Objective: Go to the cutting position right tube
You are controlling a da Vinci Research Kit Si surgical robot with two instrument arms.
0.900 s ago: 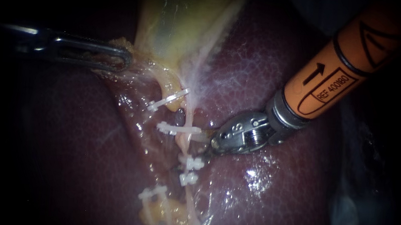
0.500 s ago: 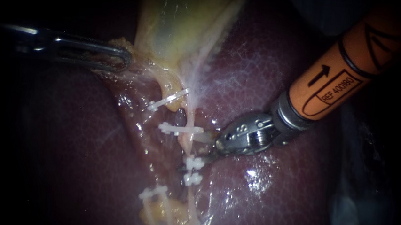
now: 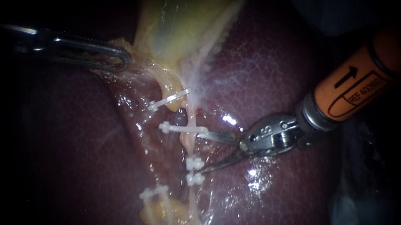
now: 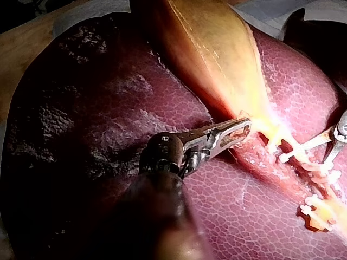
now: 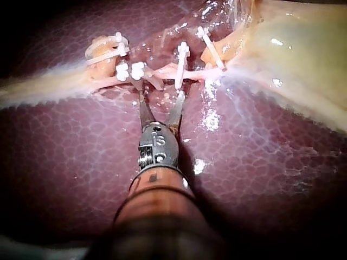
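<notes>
**Open blades face clipped right tube as instrument draws back**

Nearest the endoscope, the right instrument [image 3: 201,152] is reaching in from the upper right on an orange shaft. Its two thin blades are standing spread and gripping nothing. Just ahead of the gap between them, the right tube [image 3: 189,144] is running pale and thin down the wet bed of tissue, not yet between the blades.

White clips are hemming that stretch in. The upper clip [image 3: 180,129] is lying across the tube with its end just beside the upper blade's tip. The two lower clips [image 3: 194,163] are sitting one under the other, just beside the lower blade's tip. The right wrist camera is likewise showing the tips stopping just short of the tube, one at each end of the bare stretch.

To the left of the tube, two more clips [image 3: 166,100] are crossing lumps of yellowish tissue, one above and one below. The liver [image 3: 269,202] is lying dark red and glistening beneath it all.

Farther back, the gallbladder [image 3: 187,27] is stretching upward, pale yellow. The left instrument [image 3: 125,59] is coming in from the left, its jaws pinching the tissue at the gallbladder's lower edge, well apart from the blades.

Against the frame 0.9 seconds earlier, the right instrument's metal head has pulled back from the tube toward the right. The blades, then almost hidden under it, are now showing at full length. The left instrument, the clips and the tube are lying where they were.
</notes>
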